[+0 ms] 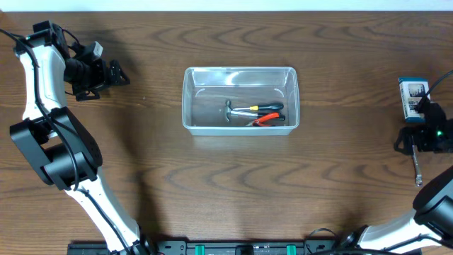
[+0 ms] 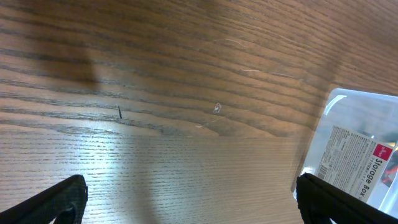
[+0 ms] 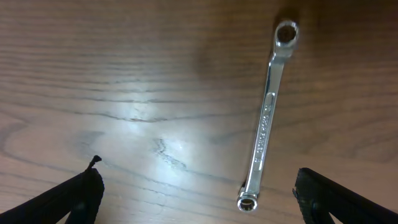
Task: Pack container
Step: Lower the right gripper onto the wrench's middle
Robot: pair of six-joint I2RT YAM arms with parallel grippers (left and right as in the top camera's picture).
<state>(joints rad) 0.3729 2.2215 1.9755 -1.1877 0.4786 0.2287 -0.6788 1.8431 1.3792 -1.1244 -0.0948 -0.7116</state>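
Nearest the lens in the right wrist view: right jaws, spread wide and empty, black tips at 7 and 5 o'clock. Just beyond, flat on the worktop (image 3: 124, 74), a silver ring spanner (image 3: 266, 118), slanted from 1 o'clock down to 6, closer to the tip at 5. Left jaws likewise wide apart, holding nothing, above bare wood, with a labelled corner of the container (image 2: 354, 149) at 4 o'clock.

From overhead: container at the centre, clear and rectangular, with a few hand tools (image 1: 256, 113) inside towards its 5 o'clock corner. Left arm (image 1: 42, 138) out at 9 to 10 o'clock, well apart. Right arm (image 1: 435, 198) at 3 to 4 o'clock, near a small blue-and-white box (image 1: 411, 96).

Likely trouble: thin, shiny steel lying flat on a hard surface, so probably a slip or a spin out of an off-centre pinch. Possibly a knock against the nearby box on the lift, or a catch on the container rim at the drop.

Surface: glossy dark brown wood grain, lamp glare, faint scratches. Pale strip along the 12 o'clock edge; nothing more of the room visible.
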